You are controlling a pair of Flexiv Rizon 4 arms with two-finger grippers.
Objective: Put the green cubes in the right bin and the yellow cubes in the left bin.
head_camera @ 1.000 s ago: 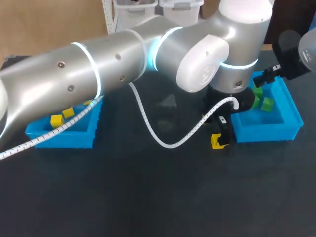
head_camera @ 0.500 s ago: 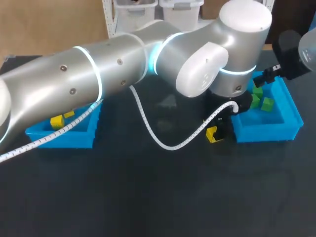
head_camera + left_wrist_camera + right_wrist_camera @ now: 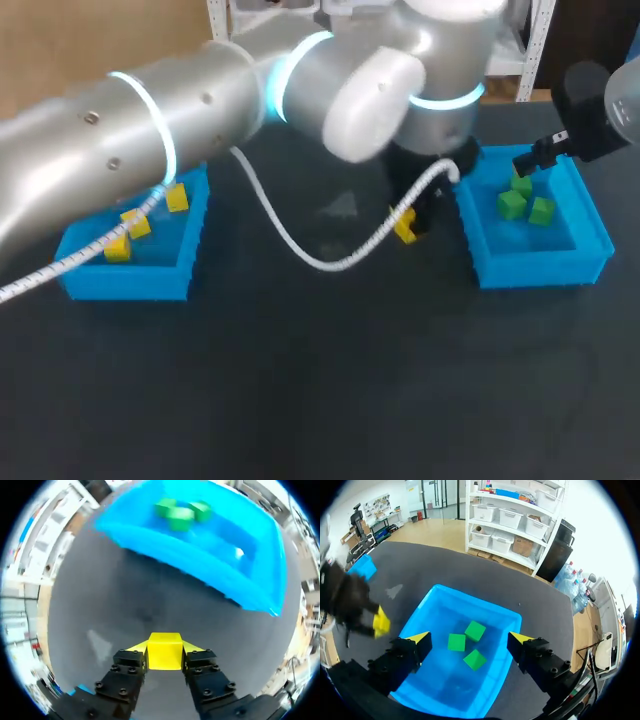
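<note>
Fingers of the left gripper are clamped on a yellow cube from both sides, apparently off the table just beside the right bin. It belongs far across in the left bin, where other yellow cubes lie. Over the right bin, which has three green cubes inside, the right gripper hangs with fingers spread wide and empty, likely parked clear of the left arm's path.
</note>
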